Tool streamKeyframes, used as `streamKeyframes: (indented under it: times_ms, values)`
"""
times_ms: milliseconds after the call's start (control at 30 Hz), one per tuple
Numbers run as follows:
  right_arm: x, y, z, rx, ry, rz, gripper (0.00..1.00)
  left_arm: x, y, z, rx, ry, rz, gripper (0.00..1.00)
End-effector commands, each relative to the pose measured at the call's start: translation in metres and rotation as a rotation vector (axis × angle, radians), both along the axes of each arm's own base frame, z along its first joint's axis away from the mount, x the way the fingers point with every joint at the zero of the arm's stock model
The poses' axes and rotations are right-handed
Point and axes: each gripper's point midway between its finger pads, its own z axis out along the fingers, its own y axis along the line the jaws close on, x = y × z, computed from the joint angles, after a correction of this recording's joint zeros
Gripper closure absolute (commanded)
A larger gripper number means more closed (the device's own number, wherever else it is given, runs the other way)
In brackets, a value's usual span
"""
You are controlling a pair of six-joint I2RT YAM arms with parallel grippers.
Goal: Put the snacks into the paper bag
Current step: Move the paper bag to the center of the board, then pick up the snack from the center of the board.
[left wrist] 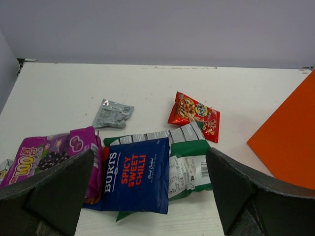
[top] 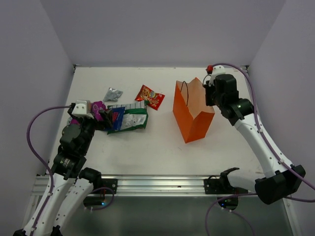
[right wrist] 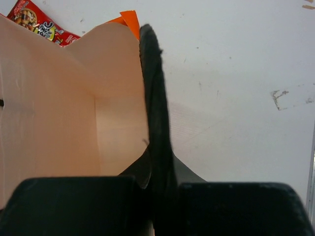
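The orange paper bag [top: 193, 112] stands upright at the right of the table, its mouth open upward. My right gripper [top: 210, 93] is shut on the bag's right rim; in the right wrist view its fingers [right wrist: 153, 98] pinch the edge of the pale inner wall [right wrist: 64, 108]. The snacks lie to the left: a red packet [top: 149, 97], a silver-grey one [top: 112, 94], a green-and-white one [top: 134, 118], a dark blue one [top: 116, 119] on top of it, and a magenta one [top: 98, 109]. My left gripper [left wrist: 150, 164] hangs open over the blue packet [left wrist: 135, 176], with nothing between its fingers.
Pale walls close the table [top: 147, 147] on the left, back and right. A metal rail [top: 157, 183] runs along the near edge by the arm bases. The red packet [right wrist: 37, 22] shows beyond the bag's far rim in the right wrist view.
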Motion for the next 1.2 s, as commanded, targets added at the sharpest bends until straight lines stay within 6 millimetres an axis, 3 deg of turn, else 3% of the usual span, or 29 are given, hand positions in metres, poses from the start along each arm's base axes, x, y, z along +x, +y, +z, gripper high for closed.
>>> streamKeyframes:
  times_ms: [0, 167, 233, 367, 600, 733, 767, 800, 867, 1000, 1167]
  values:
    - [-0.003, -0.005, 0.042, 0.029, -0.113, -0.013, 1.00, 0.007, 0.000, 0.010, -0.012, -0.024, 0.014, 0.00]
    - [-0.007, -0.007, 0.054, 0.031, -0.134, -0.014, 1.00, 0.013, 0.010, 0.008, -0.042, 0.067, 0.104, 0.00]
    - [-0.008, -0.008, 0.056, 0.034, -0.143, -0.017, 1.00, 0.019, 0.006, 0.013, -0.045, 0.098, 0.099, 0.00]
    - [-0.009, -0.007, 0.053, 0.038, -0.139, -0.011, 1.00, 0.031, -0.014, 0.003, -0.053, 0.190, 0.026, 0.00]
    - [-0.013, -0.013, 0.050, 0.019, -0.118, -0.037, 1.00, 0.065, -0.041, -0.054, 0.009, 0.470, -0.019, 0.00]
    - [-0.015, -0.024, 0.056, -0.007, -0.127, -0.085, 1.00, 0.081, -0.050, -0.070, 0.145, 0.561, 0.061, 0.00]
    - [-0.016, -0.026, 0.057, -0.014, -0.131, -0.091, 1.00, 0.081, -0.069, -0.075, 0.199, 0.581, 0.041, 0.00]
    - [-0.016, -0.029, 0.057, -0.022, -0.133, -0.105, 1.00, 0.084, -0.070, -0.076, 0.235, 0.570, 0.081, 0.00]
    - [-0.016, -0.034, 0.054, -0.039, -0.134, -0.127, 1.00, 0.085, -0.097, -0.084, 0.279, 0.580, 0.048, 0.00]
    - [-0.015, -0.045, 0.045, -0.090, -0.105, -0.181, 1.00, 0.095, -0.120, -0.097, 0.414, 0.572, 0.105, 0.00]
    - [-0.015, -0.044, 0.042, -0.083, -0.101, -0.180, 1.00, 0.103, -0.156, -0.123, 0.633, 0.556, 0.156, 0.00]
